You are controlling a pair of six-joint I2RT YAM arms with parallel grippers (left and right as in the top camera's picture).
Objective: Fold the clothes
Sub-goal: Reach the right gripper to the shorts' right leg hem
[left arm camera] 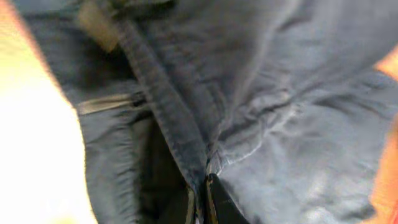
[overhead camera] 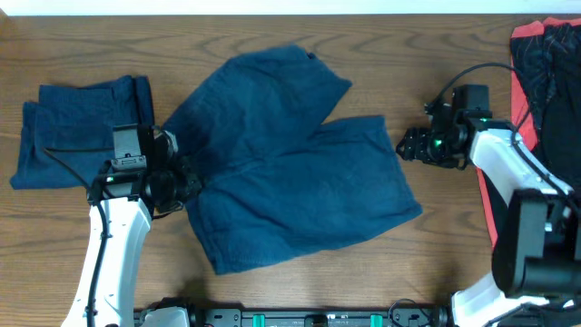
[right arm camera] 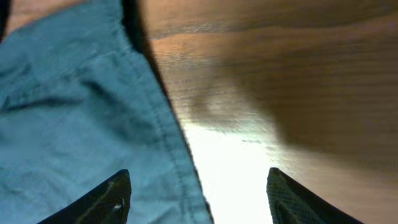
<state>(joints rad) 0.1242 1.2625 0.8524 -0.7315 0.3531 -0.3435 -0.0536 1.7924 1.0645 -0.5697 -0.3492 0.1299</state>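
Left tool [overhead camera: 186,177] pinching navy shorts [overhead camera: 290,154] (waistband), right tool [overhead camera: 406,145] spread, beside hem.

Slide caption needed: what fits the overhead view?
Left gripper pinches the navy shorts at the waistband; right gripper sits open at a leg hem.

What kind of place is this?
Probably a robotics test bench, not a home: left arm and right arm flank navy shorts spread on a wooden table, a folded pair set aside.
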